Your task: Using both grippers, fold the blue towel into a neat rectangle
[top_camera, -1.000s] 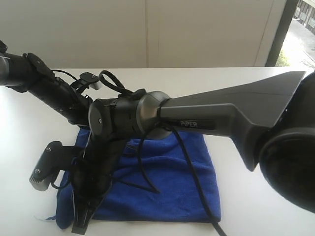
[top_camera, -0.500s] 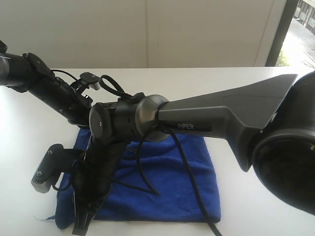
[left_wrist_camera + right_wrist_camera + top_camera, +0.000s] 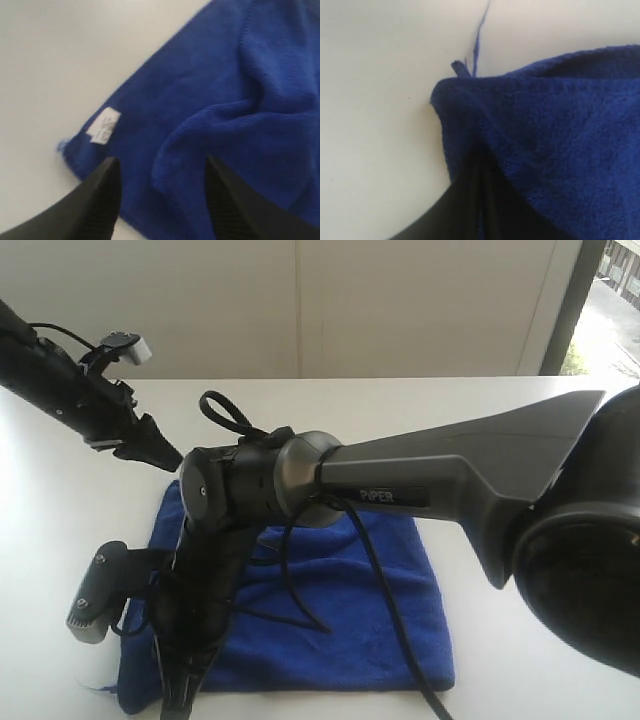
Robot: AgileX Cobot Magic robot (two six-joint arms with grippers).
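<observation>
The blue towel [image 3: 340,600] lies folded on the white table [image 3: 60,500], with a rumpled ridge across it in the left wrist view [image 3: 240,100]. My left gripper [image 3: 165,455] hangs open above the towel's far-left corner, holding nothing; in its own view [image 3: 161,172] the jaws stand wide apart over the cloth near a white label [image 3: 103,126]. My right arm reaches across to the towel's near-left corner, where the right gripper [image 3: 178,695] is shut on the towel's corner [image 3: 465,100], its black fingers [image 3: 470,200] pressed together on top of the cloth.
The right arm's thick grey link [image 3: 450,470] and its black cable [image 3: 385,600] lie across the towel. A grey camera module [image 3: 90,605] juts out left of the right wrist. A loose thread [image 3: 477,40] trails from the corner. A wall stands behind the table.
My left gripper has opened, let go of the towel's far-left corner and risen up and back to the left. The right gripper stays shut at the near corner.
</observation>
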